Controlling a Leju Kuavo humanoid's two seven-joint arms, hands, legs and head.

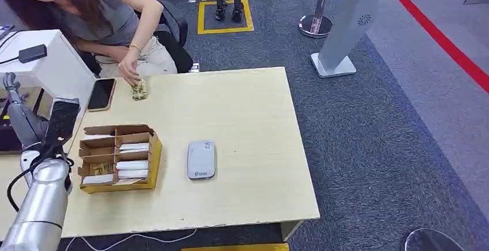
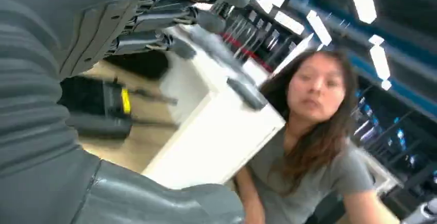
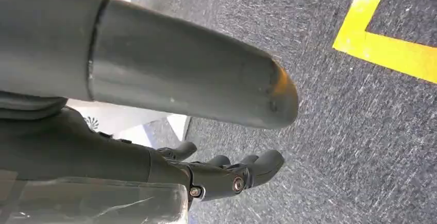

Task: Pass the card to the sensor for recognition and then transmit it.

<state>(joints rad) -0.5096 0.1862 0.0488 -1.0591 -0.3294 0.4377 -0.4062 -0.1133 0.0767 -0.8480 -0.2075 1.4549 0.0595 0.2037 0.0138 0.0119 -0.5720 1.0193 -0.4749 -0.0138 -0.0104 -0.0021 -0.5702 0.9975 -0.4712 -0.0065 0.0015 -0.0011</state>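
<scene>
The job looks like it is all but done. The white cards [image 1: 131,147] sit in their slots in the cardboard box [image 1: 151,170] on the tabletop [image 1: 248,118], and the grey sensor [image 1: 201,159] lies flat just beside the box with nothing on it. The left hand [image 1: 14,98] is raised off to the side of the tabletop, fingers [image 2: 154,15] spread and holding nothing. The right hand [image 3: 227,175] hangs down over the carpet with fingers loosely curled (no card in it). Picking a card, showing it to the sensor and handing it on are all done, I think.
</scene>
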